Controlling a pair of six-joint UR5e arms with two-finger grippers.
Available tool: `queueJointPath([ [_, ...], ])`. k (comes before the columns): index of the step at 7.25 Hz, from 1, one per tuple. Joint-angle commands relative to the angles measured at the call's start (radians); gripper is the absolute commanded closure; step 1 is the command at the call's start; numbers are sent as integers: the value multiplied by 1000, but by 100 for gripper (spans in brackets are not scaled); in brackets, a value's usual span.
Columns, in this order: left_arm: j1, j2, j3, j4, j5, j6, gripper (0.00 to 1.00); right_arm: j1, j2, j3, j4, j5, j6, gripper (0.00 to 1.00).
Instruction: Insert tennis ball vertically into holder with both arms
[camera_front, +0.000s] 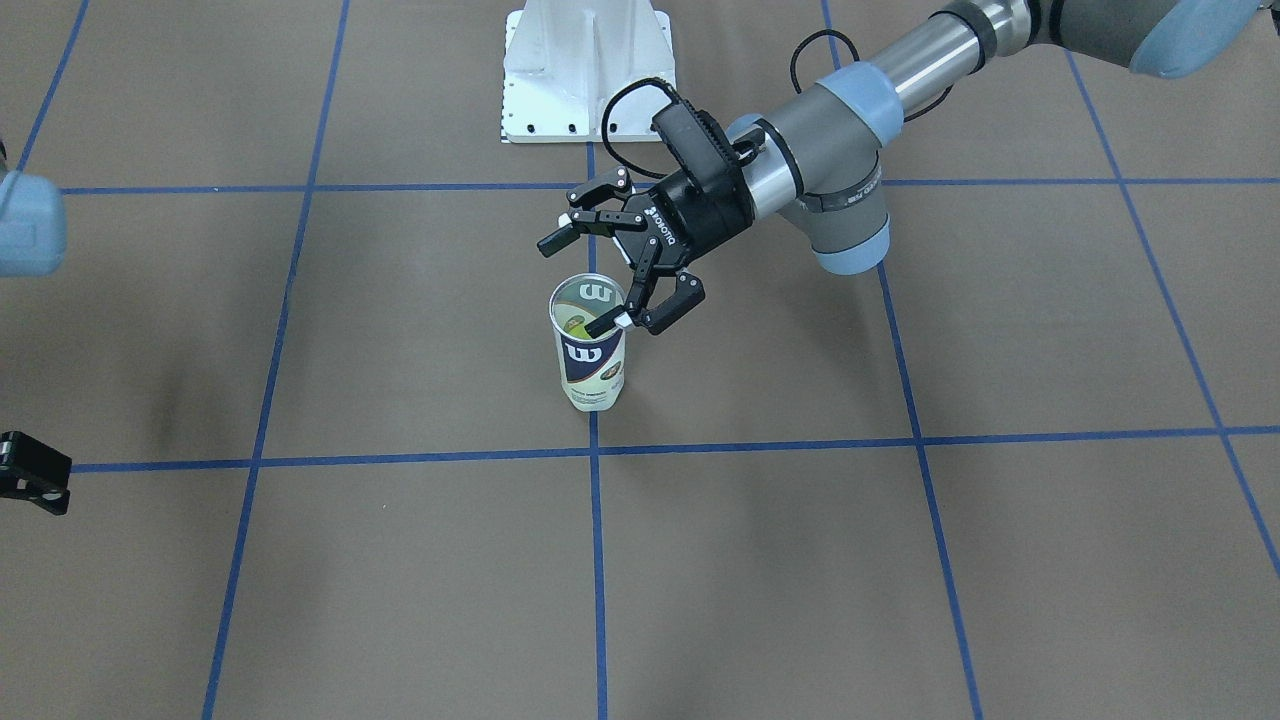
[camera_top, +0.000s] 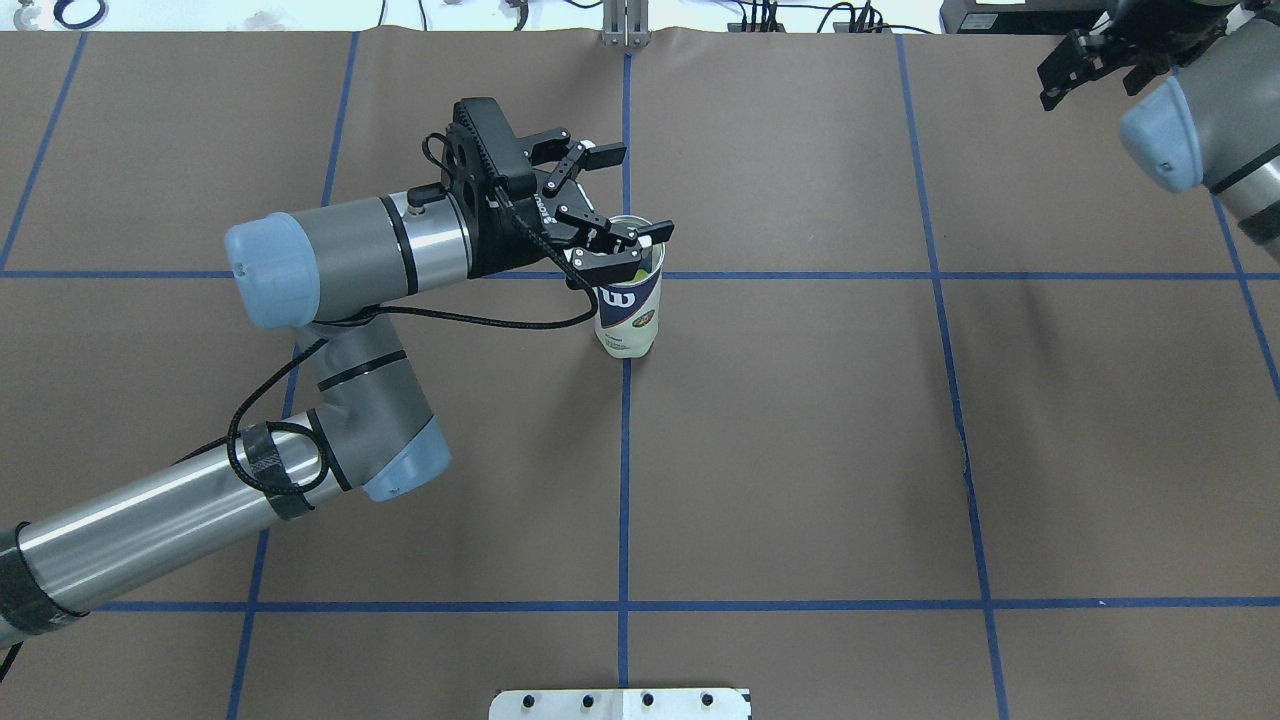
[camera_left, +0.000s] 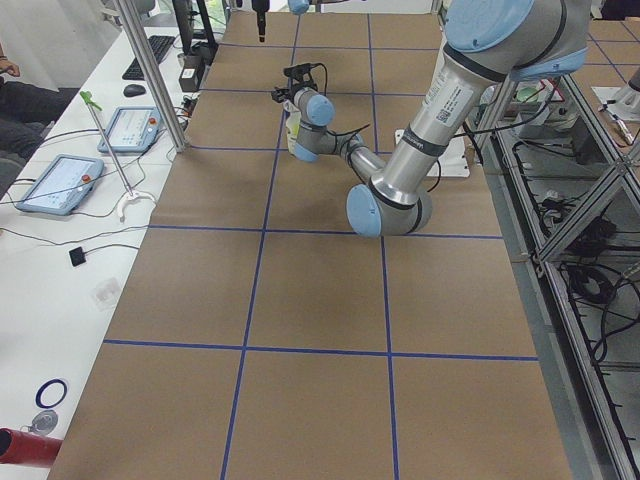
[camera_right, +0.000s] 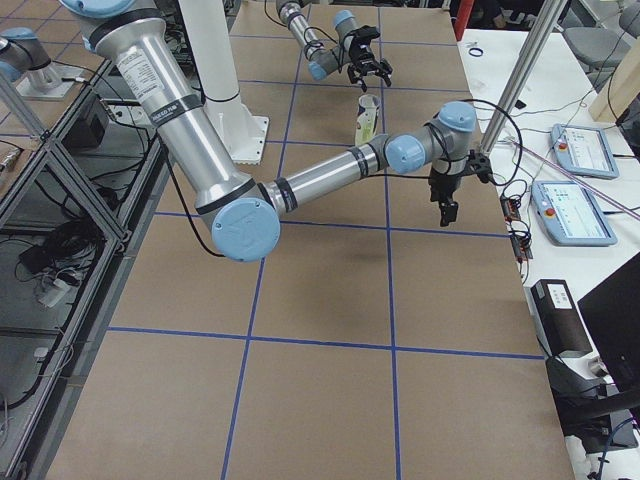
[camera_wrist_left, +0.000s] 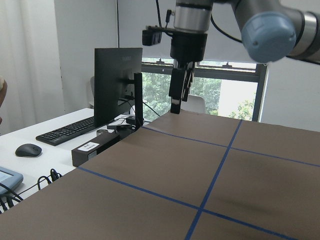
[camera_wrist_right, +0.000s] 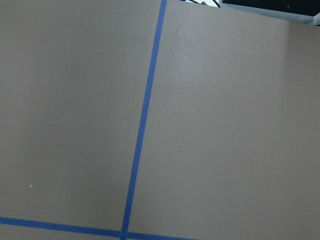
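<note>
Grey left arm (camera_top: 350, 250)'s black two-finger gripper (camera_top: 635, 192) gapes empty over the clear navy-labelled can (camera_front: 590, 365); yellow-green ball (camera_front: 578, 323) seems inside; next, lift clear.

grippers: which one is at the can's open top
The left gripper, open just above the holder's mouth; the right gripper hangs far off near the table's edge.

Clear navy-labelled holder (camera_front: 588, 345), upright, open-topped, yellow-green tennis ball (camera_front: 577, 324) inside

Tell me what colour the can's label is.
The label is navy and white, clearest in the front-facing view.
</note>
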Motion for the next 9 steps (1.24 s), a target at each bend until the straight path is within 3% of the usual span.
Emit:
queueJointPath([
  [1,-80,67,-30,12,-7,-5,1,116,-79,-102,74,34,-198,0],
  [2,-128,148,-68,14,-27,-4,1,162,-114,-106,75,57,-239,0],
  [4,-319,266,-79,96,-265,-6,1,229,-192,-103,75,101,-284,0],
  [6,-540,328,-84,333,-575,-4,0,256,-234,-100,75,112,-294,1],
  [7,-627,342,-83,524,-705,-4,0,256,-240,-101,77,109,-294,1],
  [8,-689,342,-76,699,-740,8,0,256,-243,-101,78,109,-294,1],
  [9,-712,362,-67,793,-740,15,0,256,-245,-101,78,109,-294,1],
])
